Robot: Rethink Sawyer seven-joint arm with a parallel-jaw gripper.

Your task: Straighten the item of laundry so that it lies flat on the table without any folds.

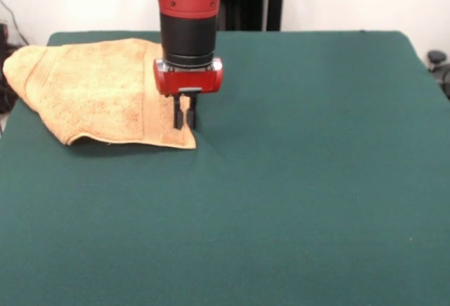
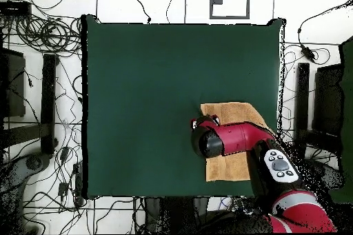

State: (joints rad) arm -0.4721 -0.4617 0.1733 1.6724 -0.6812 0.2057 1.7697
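Front view: a dark green table [image 1: 302, 179] fills the picture. At its far left corner lies an orange-tan towel [image 1: 84, 88], its left end reaching the table's edge. A red and black robot arm [image 1: 184, 10] comes down from the top, and its gripper [image 1: 184, 117] stands upright at the towel's right hem, close to the near right corner. The two dark fingers [image 1: 178, 115] sit close together with their tips down on the cloth; whether they pinch a bit of the hem or merely touch it cannot be told. The towel looks mostly spread, with a woven stripe running just inside the right hem, but its outline is uneven: the left end is rounded and seems tucked or bunched, and the near edge slants.

Overhead view: the towel [image 2: 231, 111] lies near the table's [image 2: 172, 67] lower right corner, on the robot's side, and the arm [image 2: 234, 139] covers much of it, hiding the gripper.

The step in hand appears to be taking hold of the right corner. The next move likely calls for a firm pinch, then a pull away from the bunched end to draw the cloth flat
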